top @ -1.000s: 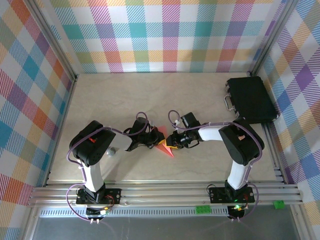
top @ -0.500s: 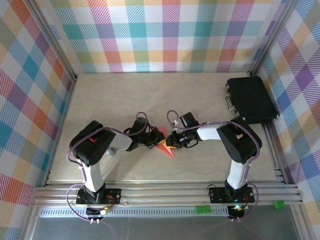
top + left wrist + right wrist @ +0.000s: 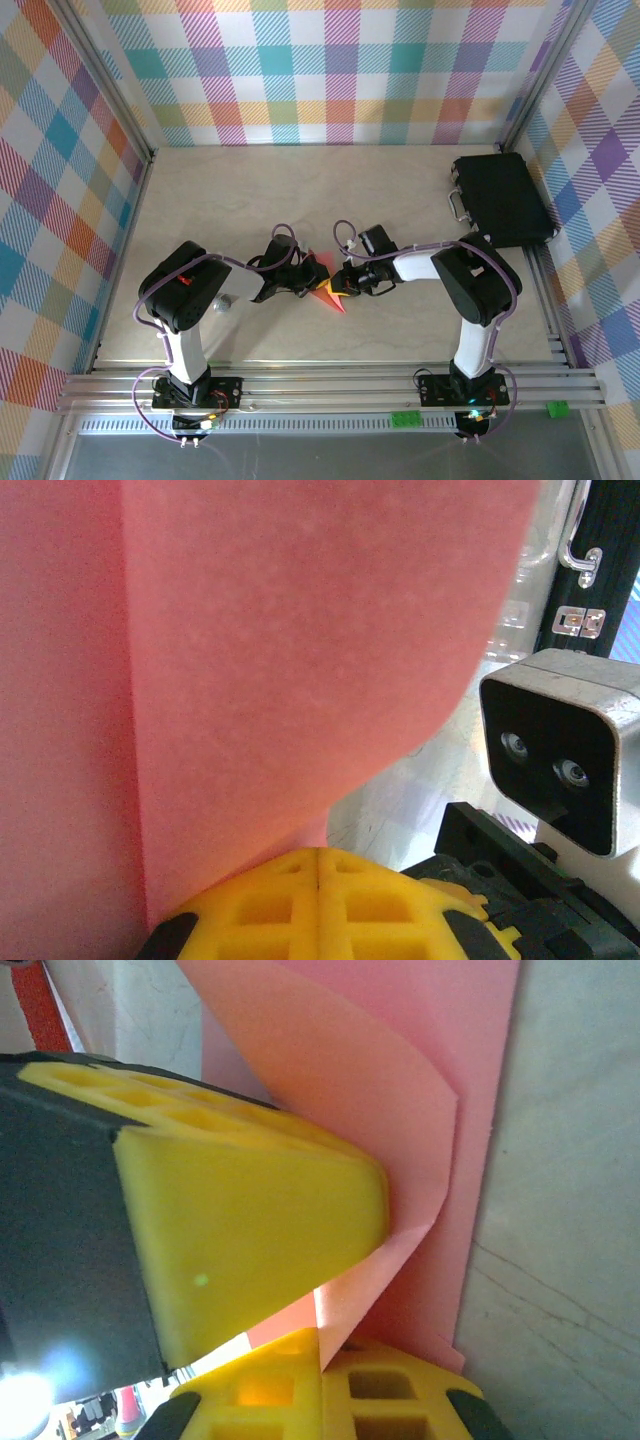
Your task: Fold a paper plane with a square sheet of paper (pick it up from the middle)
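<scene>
Paper (image 3: 420,1090) clamped by left tool (image 3: 318,865), right tool (image 3: 320,1360)

We see a pale beige, marble-patterned tabletop (image 3: 400,190). Just beneath the jaws of the left gripper (image 3: 314,279) and the right gripper (image 3: 337,284), which meet near its middle, a thin salmon-pink sheet of paper (image 3: 336,301) touches the surface. In the right wrist view its lower layer lies flat on the marbling. Well apart from the right jaws, off to their far right, lies a flat black rectangular case (image 3: 505,200) with a metal handle. Left of the left jaws, back beside that arm, rests a small grey rounded object (image 3: 224,304).
</scene>
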